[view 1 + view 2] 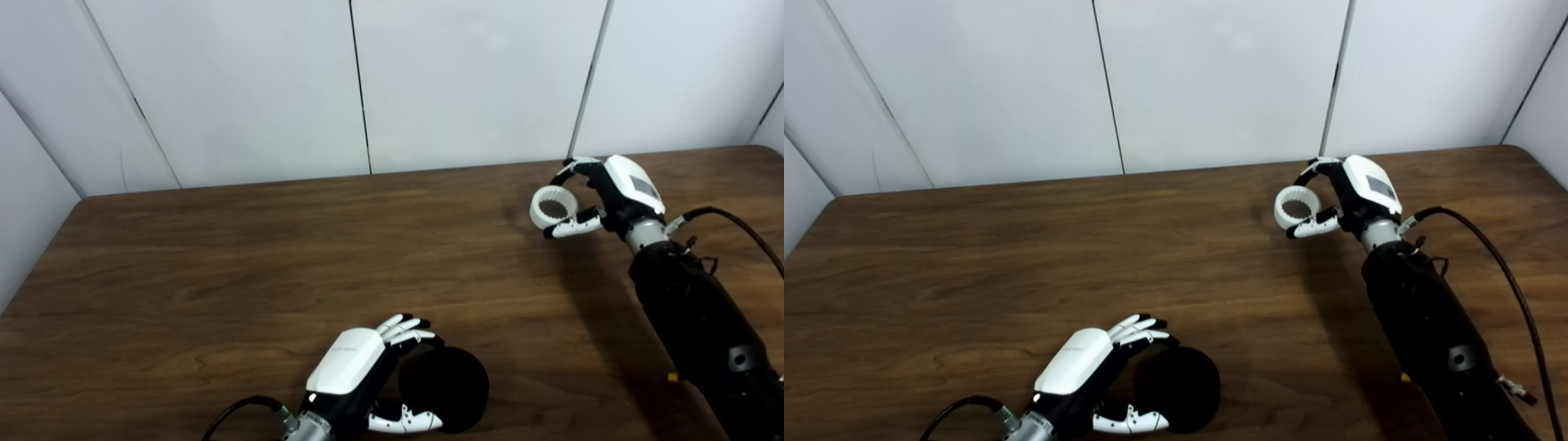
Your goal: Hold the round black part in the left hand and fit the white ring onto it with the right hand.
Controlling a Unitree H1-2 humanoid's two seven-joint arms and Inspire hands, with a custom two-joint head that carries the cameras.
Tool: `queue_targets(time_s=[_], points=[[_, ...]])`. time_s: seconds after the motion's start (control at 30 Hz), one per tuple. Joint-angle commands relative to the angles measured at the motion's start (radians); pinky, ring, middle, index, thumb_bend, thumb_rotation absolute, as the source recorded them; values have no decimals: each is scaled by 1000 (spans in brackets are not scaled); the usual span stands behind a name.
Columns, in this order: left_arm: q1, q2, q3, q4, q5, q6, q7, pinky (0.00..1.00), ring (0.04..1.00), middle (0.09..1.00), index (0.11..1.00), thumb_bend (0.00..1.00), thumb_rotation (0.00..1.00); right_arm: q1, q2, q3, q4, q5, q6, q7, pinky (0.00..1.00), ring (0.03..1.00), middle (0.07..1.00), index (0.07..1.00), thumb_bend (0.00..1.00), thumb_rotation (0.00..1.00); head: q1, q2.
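Nearest the camera, the left hand (355,373) wraps the round black part (450,387) at the near edge of the counter (245,257), its fingers (404,327) curled over the far rim and the thumb under the near side; whether the part is lifted or resting cannot be told. Far beyond and to the right of that part, the right hand (603,196) has the white ring (553,208) clamped between thumb and fingers, clear of the wood. With its toothed inner wall, the ring looks light, stiff plastic, best pinched by the outer wall so the bore stays free. The black part seems matte and rigid, offering a sure rim grip.
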Motion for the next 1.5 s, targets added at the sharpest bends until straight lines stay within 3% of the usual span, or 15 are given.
queue_targets(time_s=[0.0, 0.6, 1.47], points=[[2, 17, -10, 28, 40, 12, -27, 848, 951, 913, 761, 885, 449, -27, -15, -20, -58, 11, 2, 8, 742, 856, 831, 492, 524, 145, -1, 1], [-11, 21, -17, 55, 54, -5, -4, 788, 931, 903, 753, 884, 471, 94, -24, -27, -424, -25, 89, 149, 737, 841, 814, 492, 524, 147, -13, -1], [-36, 14, -23, 95, 44, -21, 30, 757, 922, 894, 745, 893, 455, 272, 14, -26, -870, -17, 107, 330, 748, 852, 819, 492, 524, 146, -18, 1]])
